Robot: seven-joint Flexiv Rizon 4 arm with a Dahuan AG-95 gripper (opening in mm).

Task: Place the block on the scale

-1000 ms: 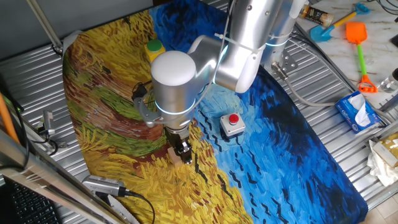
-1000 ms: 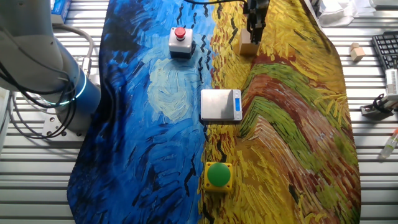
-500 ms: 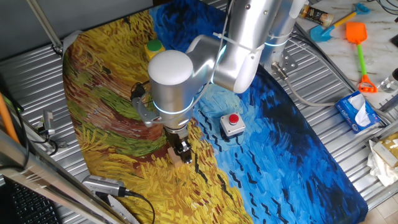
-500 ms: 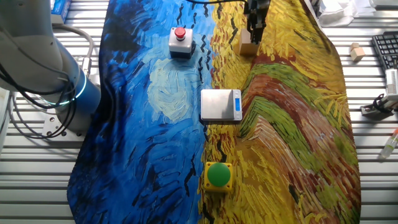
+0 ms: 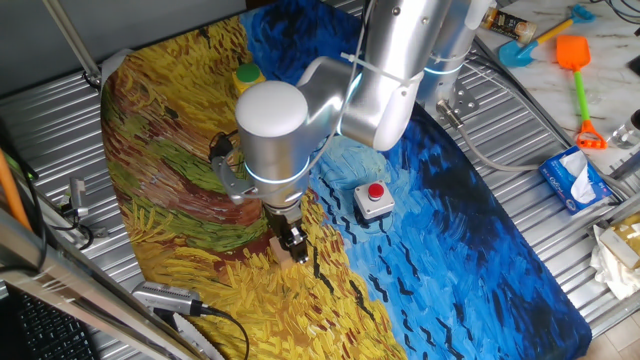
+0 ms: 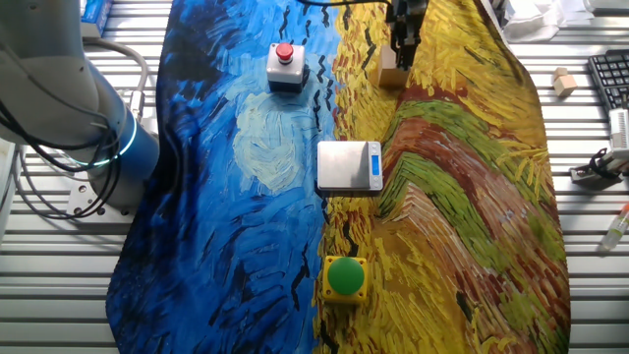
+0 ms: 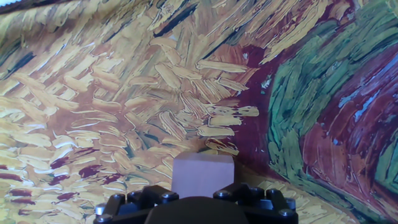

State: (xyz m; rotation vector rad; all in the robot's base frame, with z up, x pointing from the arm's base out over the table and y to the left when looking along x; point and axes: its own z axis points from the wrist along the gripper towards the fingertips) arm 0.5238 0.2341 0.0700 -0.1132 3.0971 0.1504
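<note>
at the far end of the bench in the other fixed view, near the middle of that edge on the yellow part of the painted cloth (image 6: 462,187), the block (image 6: 391,73) sits flat, with our gripper (image 6: 403,51) over it. in the hand view the block (image 7: 203,175) shows between the finger bases, below the hand. we judge it light, stiff and not fragile: a plain wooden cube with smooth flat sides, best pinched across two opposite faces near the middle, with modest force so it doesn't twist or slip. whether the fingers are pressed on the block, only around it or still above it, we cannot tell; the fingertips are hidden in every view. the block looks to rest on the cloth, not lifted. the scale (image 6: 349,165) lies flat at the middle of the bench, well apart from the block, nothing on it, with the red button box (image 6: 285,67) off to one side.
</note>
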